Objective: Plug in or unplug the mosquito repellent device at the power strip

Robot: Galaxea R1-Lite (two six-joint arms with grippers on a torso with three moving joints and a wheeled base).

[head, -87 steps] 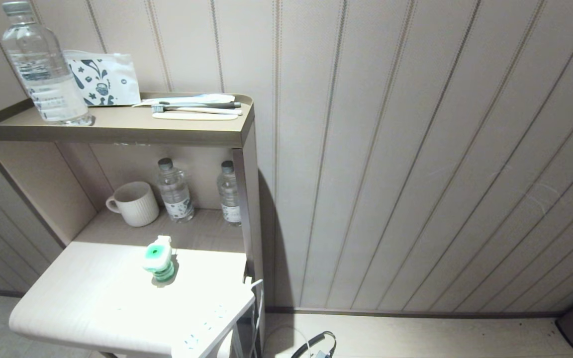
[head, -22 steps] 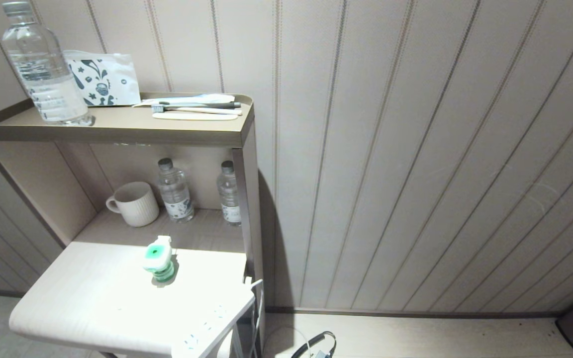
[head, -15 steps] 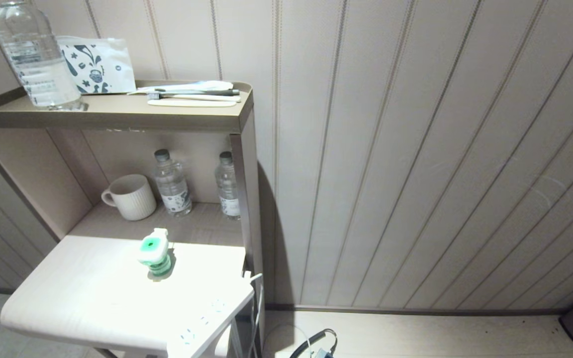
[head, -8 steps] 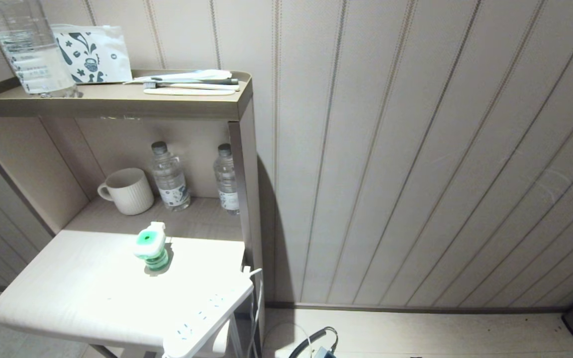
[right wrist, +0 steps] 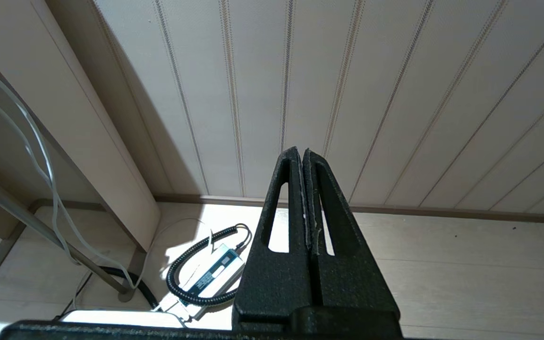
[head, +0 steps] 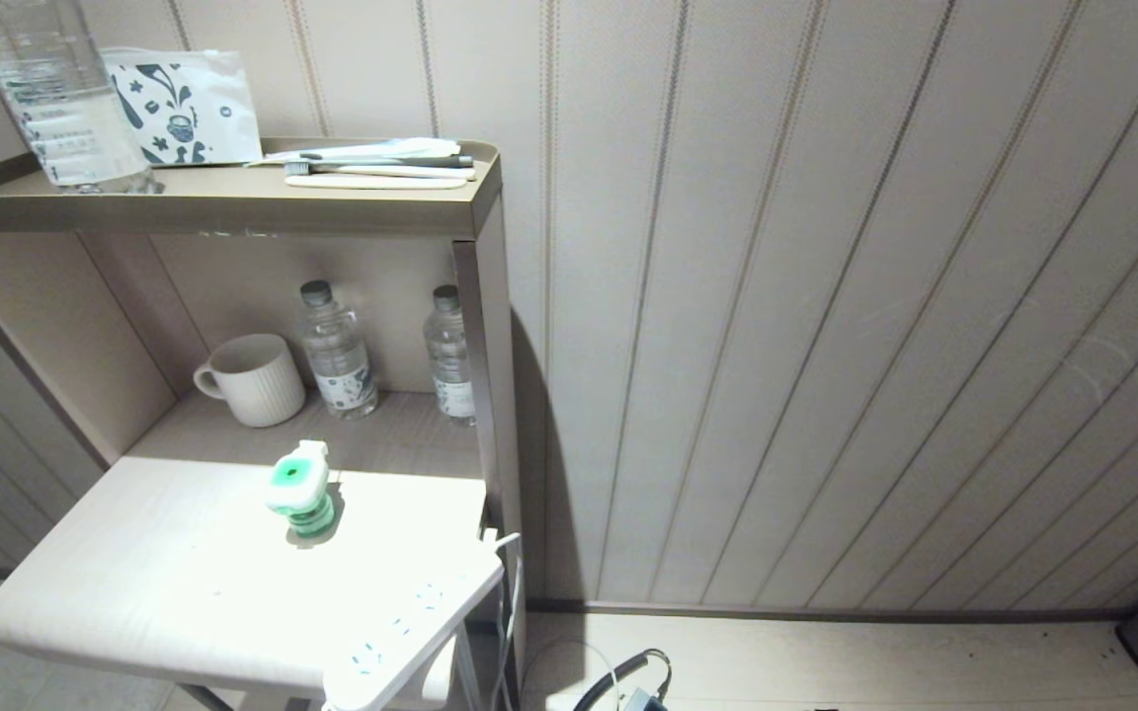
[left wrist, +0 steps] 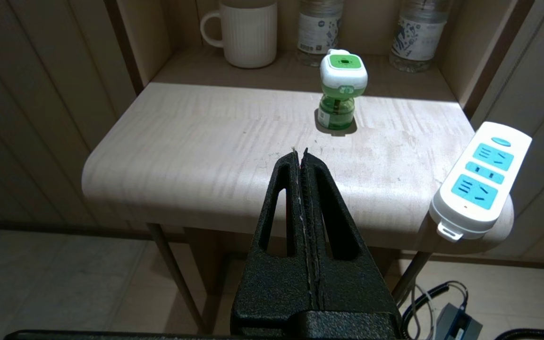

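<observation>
On the pale tabletop in the head view: mosquito repellent device upright, near the back edge, unplugged. Power strip flat at the front right corner, overhanging slightly, well apart from the device. Mug and two water bottles in the recess behind. Neither arm visible here.

Left wrist view: left gripper above the tabletop's front edge, jaws pressed together, empty, short of the device. Power strip off to the side, sockets vacant.

Right wrist view: right gripper parked facing the panelled wall, jaws together, empty. Coiled black cable on the floor below.
</observation>
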